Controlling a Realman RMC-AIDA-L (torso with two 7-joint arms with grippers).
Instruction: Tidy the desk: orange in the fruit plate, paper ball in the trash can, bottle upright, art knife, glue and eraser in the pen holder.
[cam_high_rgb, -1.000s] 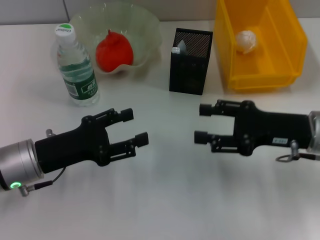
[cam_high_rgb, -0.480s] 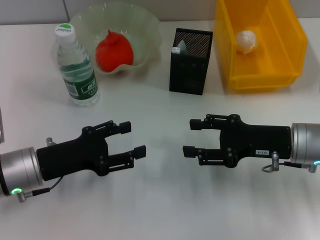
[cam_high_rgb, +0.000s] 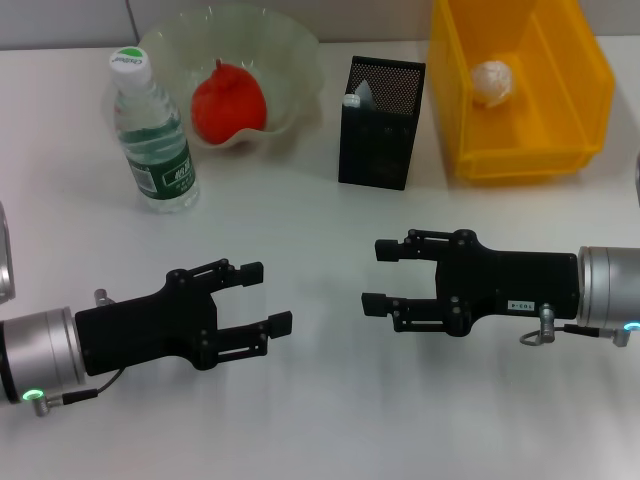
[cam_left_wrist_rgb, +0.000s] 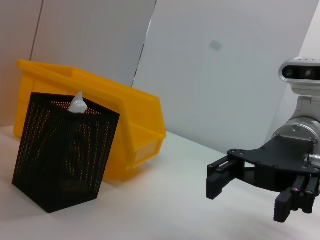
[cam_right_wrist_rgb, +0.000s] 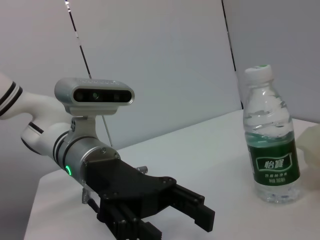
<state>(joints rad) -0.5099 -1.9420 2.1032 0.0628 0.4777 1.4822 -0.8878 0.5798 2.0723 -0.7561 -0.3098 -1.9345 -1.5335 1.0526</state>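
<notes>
1. Left gripper (cam_high_rgb: 268, 297) and right gripper (cam_high_rgb: 380, 277) hover over bare desk on the near side of the pen holder (cam_high_rgb: 379, 123), jaws apart, nothing held; they face each other.
2. Orange (cam_high_rgb: 228, 100) sits in the fruit plate (cam_high_rgb: 290, 60) left of the holder; paper ball (cam_high_rgb: 493, 82) lies in the trash can (cam_high_rgb: 560, 150) to its right.
3. Bottle (cam_high_rgb: 152, 135) stands upright left of the holder — nearer the left gripper; nothing loose appears left.

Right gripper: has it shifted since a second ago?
Yes. In the head view the right gripper, open and empty, has drawn away from the pen holder toward the robot's body and slightly toward the left gripper.
</notes>
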